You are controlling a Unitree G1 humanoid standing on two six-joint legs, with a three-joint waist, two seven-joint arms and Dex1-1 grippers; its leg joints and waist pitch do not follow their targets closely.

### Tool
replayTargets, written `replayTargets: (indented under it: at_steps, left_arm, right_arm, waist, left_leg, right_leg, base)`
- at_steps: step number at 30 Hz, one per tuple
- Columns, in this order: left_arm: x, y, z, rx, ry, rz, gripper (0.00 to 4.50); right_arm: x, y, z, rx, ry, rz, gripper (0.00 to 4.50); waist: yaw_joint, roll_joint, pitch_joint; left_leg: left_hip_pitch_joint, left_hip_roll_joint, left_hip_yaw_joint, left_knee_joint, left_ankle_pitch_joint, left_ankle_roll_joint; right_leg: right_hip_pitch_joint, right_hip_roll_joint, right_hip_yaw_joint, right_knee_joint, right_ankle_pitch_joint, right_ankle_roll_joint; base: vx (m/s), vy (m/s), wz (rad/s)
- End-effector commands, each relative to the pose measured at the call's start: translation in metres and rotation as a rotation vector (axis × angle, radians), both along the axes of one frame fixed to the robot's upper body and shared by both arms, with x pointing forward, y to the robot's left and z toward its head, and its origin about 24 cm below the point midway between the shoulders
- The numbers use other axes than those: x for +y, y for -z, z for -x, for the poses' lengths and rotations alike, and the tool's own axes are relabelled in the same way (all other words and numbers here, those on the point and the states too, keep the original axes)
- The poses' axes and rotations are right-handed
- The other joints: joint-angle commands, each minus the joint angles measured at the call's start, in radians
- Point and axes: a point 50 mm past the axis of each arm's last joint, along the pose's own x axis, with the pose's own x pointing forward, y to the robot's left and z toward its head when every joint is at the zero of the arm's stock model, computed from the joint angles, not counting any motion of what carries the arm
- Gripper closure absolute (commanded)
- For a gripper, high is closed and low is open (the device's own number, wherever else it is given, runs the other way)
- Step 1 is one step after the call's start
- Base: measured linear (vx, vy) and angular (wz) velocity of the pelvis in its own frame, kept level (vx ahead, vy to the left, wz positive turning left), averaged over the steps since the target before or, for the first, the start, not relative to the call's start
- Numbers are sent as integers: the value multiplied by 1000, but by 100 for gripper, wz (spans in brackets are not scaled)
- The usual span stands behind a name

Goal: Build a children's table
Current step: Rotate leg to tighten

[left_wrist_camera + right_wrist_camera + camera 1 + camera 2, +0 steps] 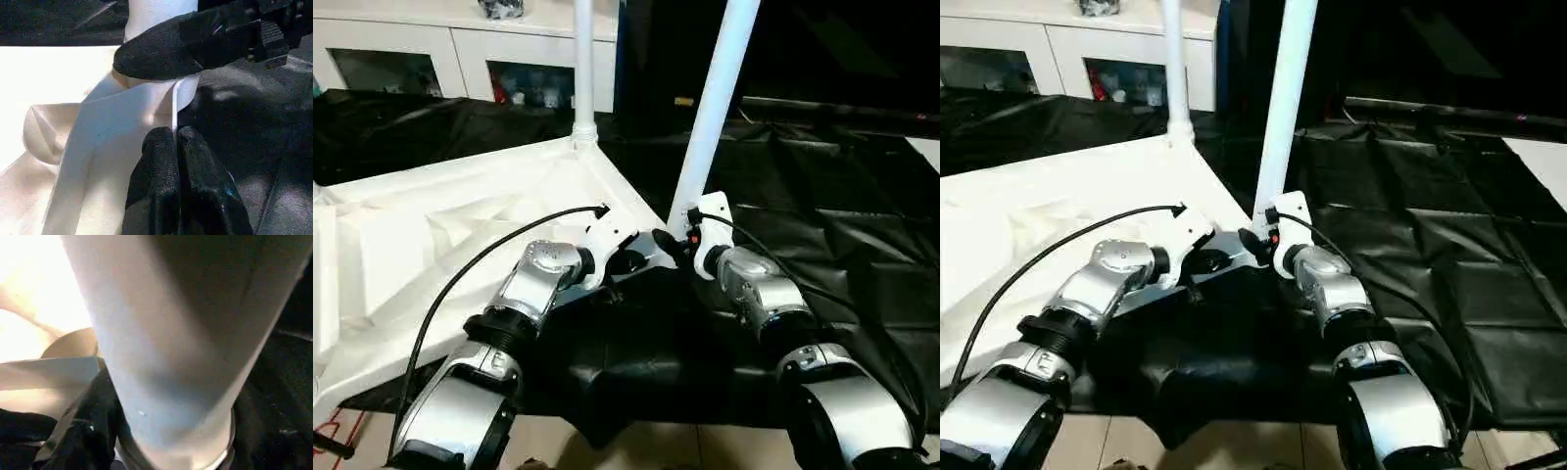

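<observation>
1. Children's table top (431, 245): upside down on a black sheet (822, 196), ribbed underside up, at the left of the scene; left and near edges cut off, ribs washed out by glare.
2. White cabinet (460, 44) behind it, glass doors shut; things inside too blurred to name; a dark object (499, 8) on top, cut off.
3. Far leg (584, 59): upright, seated in the far corner socket (584, 132); upper end out of frame.
4. Black cable (489, 255): arcs over the left forearm, crossing the top's near part.
5. Left gripper (176, 152): closed tight, tips touching the thin rim at the near corner socket (142, 105); hard to tell whether the rim is pinched.
6. Near leg (715, 108): foot in that near socket, leaning right; upper end cut off, seating hidden by both grippers.
7. Right gripper (685, 240): spread about the near leg's foot and clasping it, one finger (176, 46) pressed across it.
</observation>
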Motion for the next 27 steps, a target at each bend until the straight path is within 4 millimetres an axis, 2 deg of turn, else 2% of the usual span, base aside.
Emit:
replayTargets:
  at_steps: [1,3,4,5,7,9,11,16,20,21,22,23,25,27]
  left_arm:
    - [-32,-16,1,-51,92,67,450]
    - [-31,-16,1,-51,105,67,450]
    - [-25,-15,4,-42,141,67,450]
    - [-17,-13,8,-33,188,71,450]
    - [-13,-13,10,-25,218,77,450]
    - [-9,-13,13,-17,259,87,450]
    - [-3,-15,17,-5,306,99,450]
    - [3,-16,20,9,349,93,450]
    - [11,-16,23,32,388,86,450]
    - [14,-16,24,42,403,85,450]
    - [16,-16,25,50,418,84,450]
    - [19,-16,27,63,435,83,450]
    - [21,-17,29,73,450,83,450]
    - [23,-17,30,77,458,83,450]
  right_arm:
    - [32,26,20,138,-136,8,105]
    - [33,24,20,137,-154,-18,92]
    - [29,19,20,113,-229,-36,79]
    - [23,15,21,84,-320,-34,79]
    - [18,13,23,69,-373,-27,79]
    - [10,12,26,58,-430,-27,79]
    - [0,10,30,48,-497,-38,79]
    - [-12,6,37,54,-587,-66,79]
    - [-20,4,46,83,-680,-94,79]
    - [-23,3,49,96,-709,-101,79]
    - [-25,4,52,111,-740,-102,79]
    - [-27,5,54,128,-760,-97,102]
    - [-28,6,56,133,-762,-94,102]
    - [-28,6,57,137,-765,-95,133]
  waist:
    - [2,4,-60]
    - [1,4,-57]
    - [1,5,-57]
    - [3,3,-58]
    - [2,3,-57]
    - [2,4,-59]
    - [5,4,-61]
    - [13,7,-62]
    - [25,7,-58]
    - [24,6,-58]
    - [28,7,-58]
    - [32,9,-57]
    - [34,9,-57]
    - [37,9,-57]
  left_leg:
    - [13,12,0,-70,-312,-4]
    - [14,13,-1,-72,-328,-4]
    - [15,13,-2,-72,-336,-5]
    - [13,13,-3,-72,-344,2]
    - [8,15,-4,-74,-331,8]
    - [13,16,-2,-70,-317,14]
    - [12,18,1,-68,-287,28]
    - [15,18,4,-64,-250,45]
    - [18,24,8,-65,-272,40]
    - [15,23,8,-66,-271,39]
    - [18,23,9,-66,-276,35]
    - [19,24,8,-67,-285,31]
    - [18,24,8,-69,-287,25]
    - [20,24,8,-69,-295,16]
  right_leg:
    - [36,-41,18,-83,-262,-185]
    - [36,-41,17,-85,-285,-183]
    - [35,-42,17,-86,-295,-182]
    - [39,-42,16,-88,-309,-176]
    - [42,-44,17,-86,-287,-176]
    - [40,-43,18,-82,-248,-194]
    - [45,-42,18,-76,-184,-222]
    - [48,-38,17,-68,-114,-249]
    - [46,-38,17,-71,-156,-247]
    - [47,-39,17,-69,-160,-245]
    - [44,-39,17,-71,-176,-239]
    - [43,-40,17,-73,-192,-235]
    - [42,-41,18,-73,-202,-234]
    - [39,-41,18,-74,-215,-230]
  base:
    - [0,0,0]
    - [0,0,0]
    - [0,0,0]
    - [0,0,0]
    - [0,0,0]
    - [0,0,0]
    - [0,0,0]
    - [0,0,0]
    - [0,0,0]
    - [0,0,0]
    - [0,0,0]
    - [0,0,0]
    - [0,0,0]
    - [0,0,0]
